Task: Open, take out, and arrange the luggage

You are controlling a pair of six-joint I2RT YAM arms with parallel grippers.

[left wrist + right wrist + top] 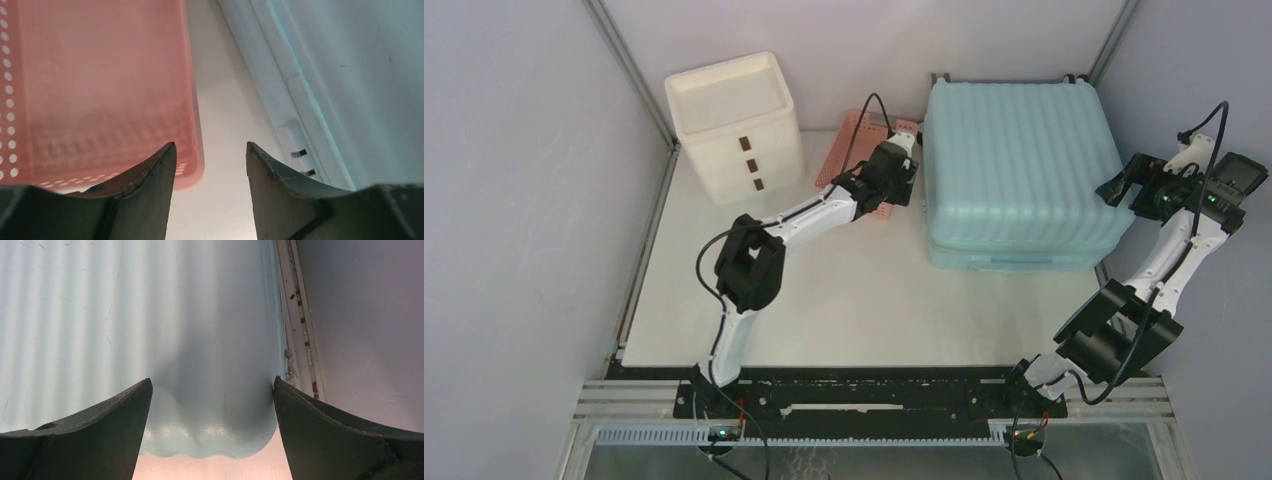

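Observation:
The luggage (1016, 170), a pale blue ribbed hard-shell case, lies flat and closed at the back right of the table. My left gripper (908, 152) hovers in the gap between the pink basket and the case's left side. In the left wrist view the gripper (211, 150) is open over bare table, with the luggage (350, 75) on the right. My right gripper (1121, 186) is at the case's right edge. In the right wrist view it (212, 387) stands open, its fingers wide above a rounded corner of the luggage (210, 430), holding nothing.
A pink perforated basket (856, 150) (100, 75) lies left of the luggage. A white three-drawer box (736, 125) stands at the back left. Grey walls and metal frame rails (300, 315) close in the table at the back and on both sides.

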